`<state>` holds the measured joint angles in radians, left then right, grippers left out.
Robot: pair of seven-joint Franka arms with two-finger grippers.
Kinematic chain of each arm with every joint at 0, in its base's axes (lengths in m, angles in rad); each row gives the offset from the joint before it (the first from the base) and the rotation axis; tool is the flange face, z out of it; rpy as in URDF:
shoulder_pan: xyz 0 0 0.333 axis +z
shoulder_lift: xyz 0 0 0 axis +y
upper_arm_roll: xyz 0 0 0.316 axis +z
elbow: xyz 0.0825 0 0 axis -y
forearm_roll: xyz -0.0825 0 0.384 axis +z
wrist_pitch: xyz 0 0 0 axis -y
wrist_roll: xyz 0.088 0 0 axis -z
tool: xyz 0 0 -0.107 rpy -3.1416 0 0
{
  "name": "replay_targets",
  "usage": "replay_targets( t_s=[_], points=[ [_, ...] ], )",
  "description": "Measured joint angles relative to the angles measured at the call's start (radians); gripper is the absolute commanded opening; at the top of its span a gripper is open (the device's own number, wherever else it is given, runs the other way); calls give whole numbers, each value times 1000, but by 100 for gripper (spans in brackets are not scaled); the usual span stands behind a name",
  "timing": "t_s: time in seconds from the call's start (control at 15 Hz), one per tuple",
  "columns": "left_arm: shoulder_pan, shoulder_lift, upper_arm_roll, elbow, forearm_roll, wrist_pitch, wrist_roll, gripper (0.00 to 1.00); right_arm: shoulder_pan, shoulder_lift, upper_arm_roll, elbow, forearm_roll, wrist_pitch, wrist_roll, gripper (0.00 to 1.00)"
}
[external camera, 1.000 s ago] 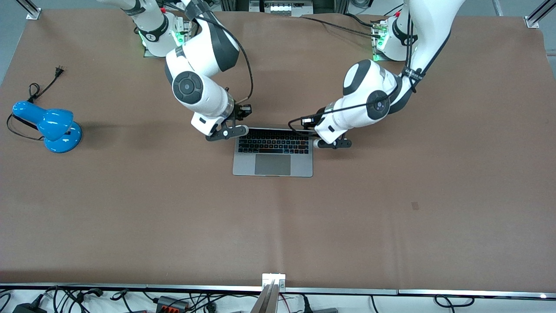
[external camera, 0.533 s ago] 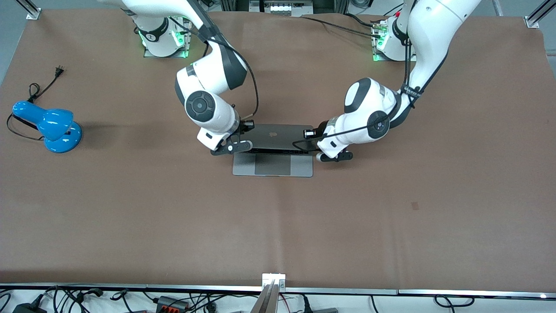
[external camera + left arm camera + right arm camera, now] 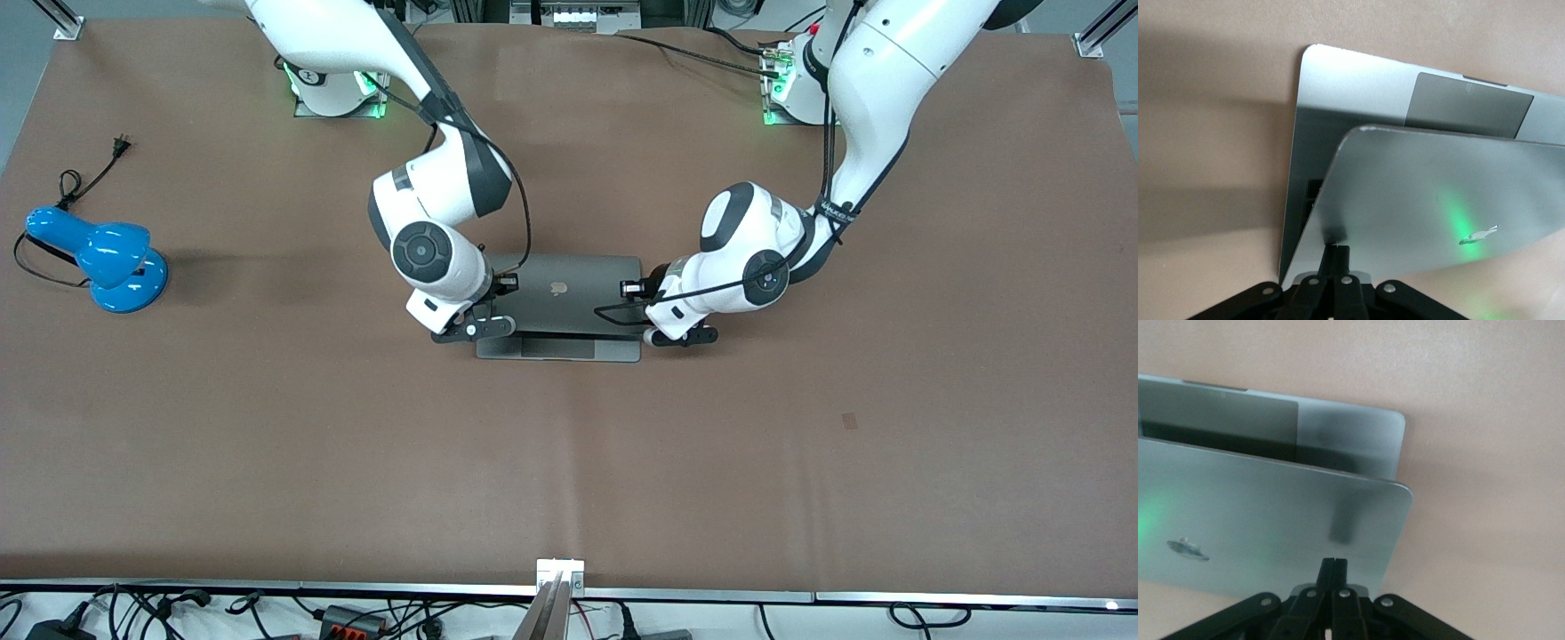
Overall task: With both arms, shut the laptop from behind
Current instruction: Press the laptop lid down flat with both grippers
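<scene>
The silver-grey laptop (image 3: 560,293) lies at the table's middle with its lid tilted low over the base. Only a strip of base and trackpad (image 3: 558,348) shows nearer the front camera. My right gripper (image 3: 476,327) is shut, and its fingertips press the lid's back at the corner toward the right arm's end. My left gripper (image 3: 680,336) is shut and presses the lid's other corner. In the left wrist view the shut fingers (image 3: 1338,257) touch the lid (image 3: 1438,193) above the base (image 3: 1351,83). In the right wrist view the shut fingers (image 3: 1333,568) touch the lid (image 3: 1271,513).
A blue desk lamp (image 3: 98,258) with a black cord and plug (image 3: 120,142) stands toward the right arm's end of the table. A metal bracket (image 3: 560,569) sits on the table edge nearest the front camera. Brown table surface (image 3: 569,462) surrounds the laptop.
The laptop lid has swung down from upright to low over the keyboard, hiding the keys. Both grippers have moved toward the front camera with the lid.
</scene>
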<state>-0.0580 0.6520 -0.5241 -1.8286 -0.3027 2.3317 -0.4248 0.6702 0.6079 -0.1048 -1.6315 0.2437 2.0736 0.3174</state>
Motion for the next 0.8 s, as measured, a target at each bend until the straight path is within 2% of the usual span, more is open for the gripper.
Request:
replay_targets(
  t_s=[0.47,0.8],
  points=[
    [-28,88,31,28,55,91,-1,0,0,82,0,6,-14,75,0,0],
    [-48,91,49,39,55,89,-1,0,3,113,0,11,-15,88,0,0]
  ],
)
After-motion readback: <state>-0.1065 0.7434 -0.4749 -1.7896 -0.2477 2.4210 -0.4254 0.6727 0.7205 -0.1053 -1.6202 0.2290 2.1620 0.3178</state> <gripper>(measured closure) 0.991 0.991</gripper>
